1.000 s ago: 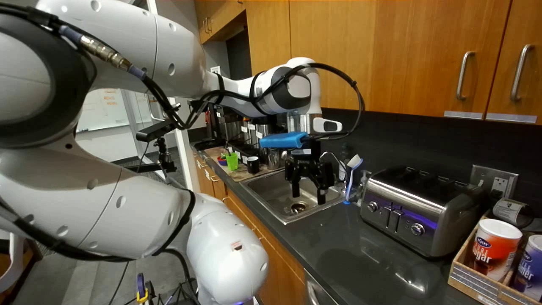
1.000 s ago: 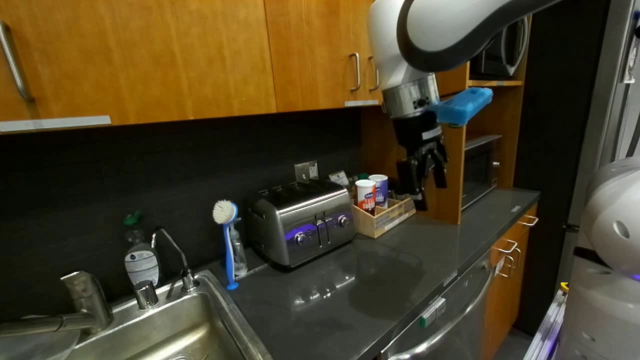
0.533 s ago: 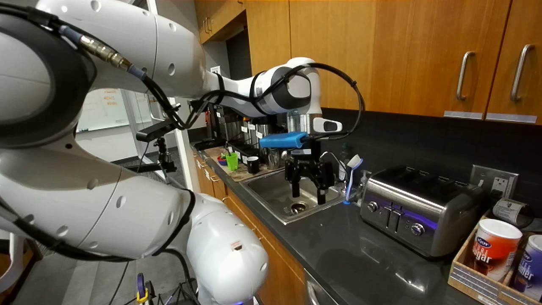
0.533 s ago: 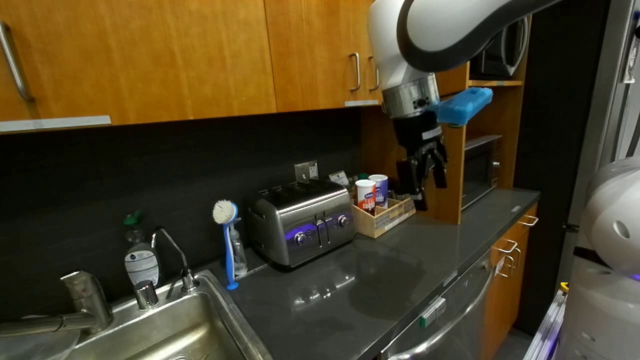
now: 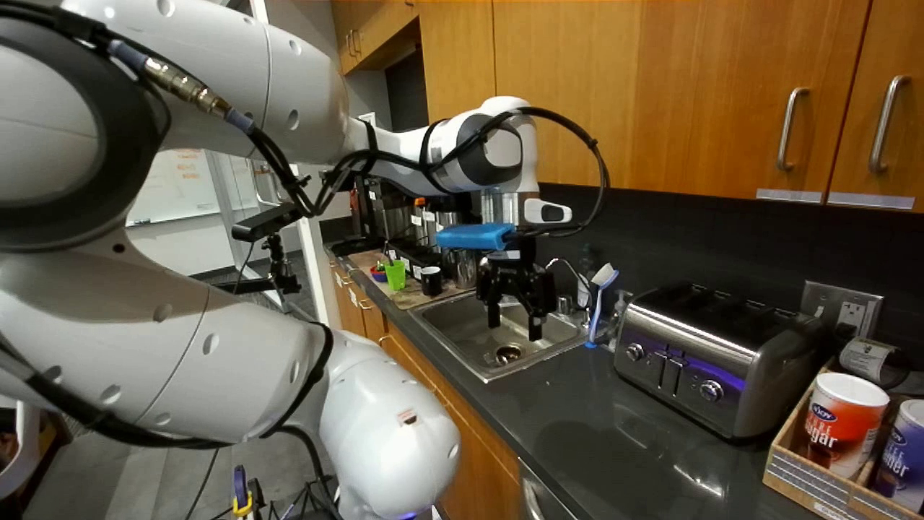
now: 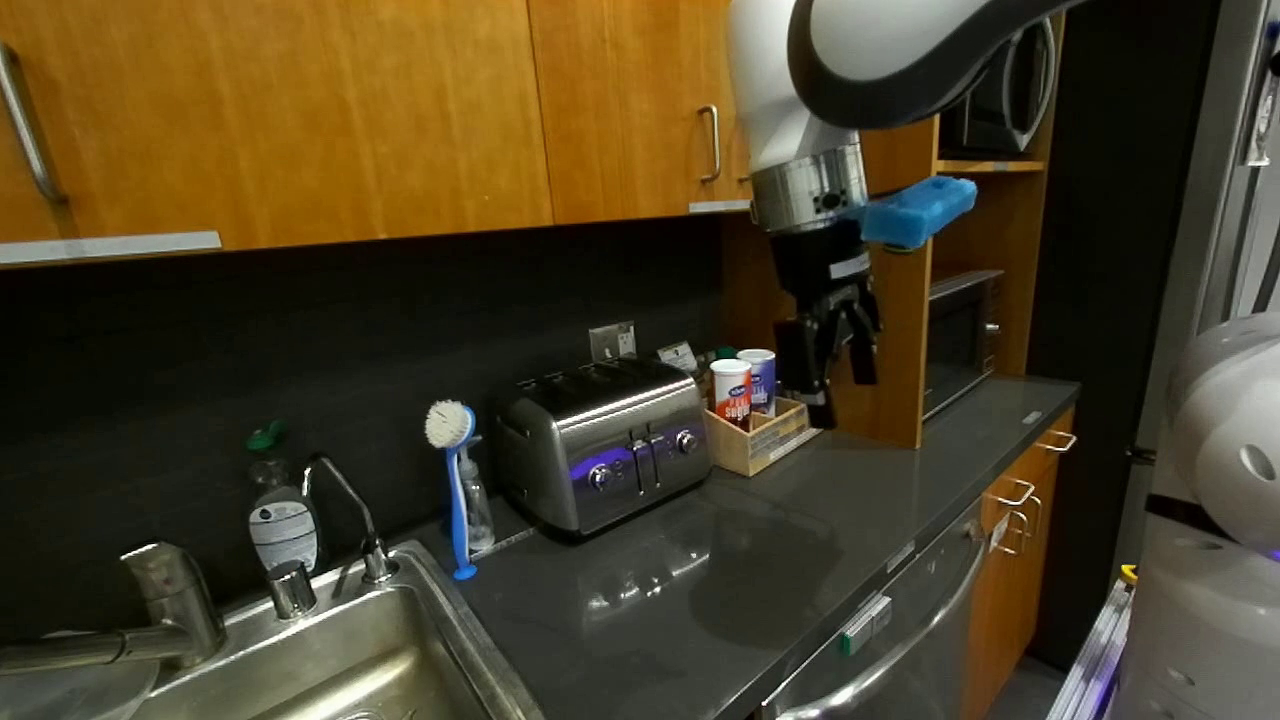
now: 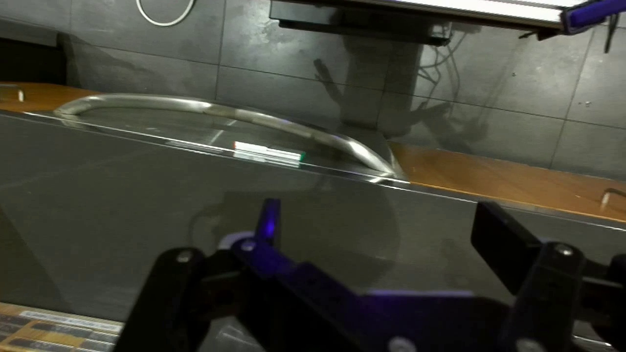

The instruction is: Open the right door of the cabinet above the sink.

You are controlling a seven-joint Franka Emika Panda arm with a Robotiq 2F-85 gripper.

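Note:
The wooden cabinet doors stand shut. In an exterior view a wide door [image 6: 300, 110] with a metal handle [image 6: 30, 125] at its left side hangs above the sink [image 6: 400, 640]; the same door front [image 5: 567, 79] shows in an exterior view behind the arm, where I cannot see its handle. My gripper [image 5: 514, 323] points down, open and empty, below the cabinets' bottom edge. It also shows in an exterior view [image 6: 842, 392] over the counter, apart from every door. In the wrist view the gripper [image 7: 379, 220] has its fingers wide apart with the counter and the dishwasher front beyond.
A toaster [image 6: 605, 440], a box [image 6: 770, 440] with sugar and creamer cans, and a blue brush [image 6: 458, 500] stand along the back wall. A faucet [image 6: 180, 610] is at the sink. Further handles [image 5: 790, 130] hang over the toaster. A dishwasher handle [image 7: 234, 112] juts out.
My gripper has moved slightly to the left in both exterior views during the last half second. It stays open. The doors have not moved.

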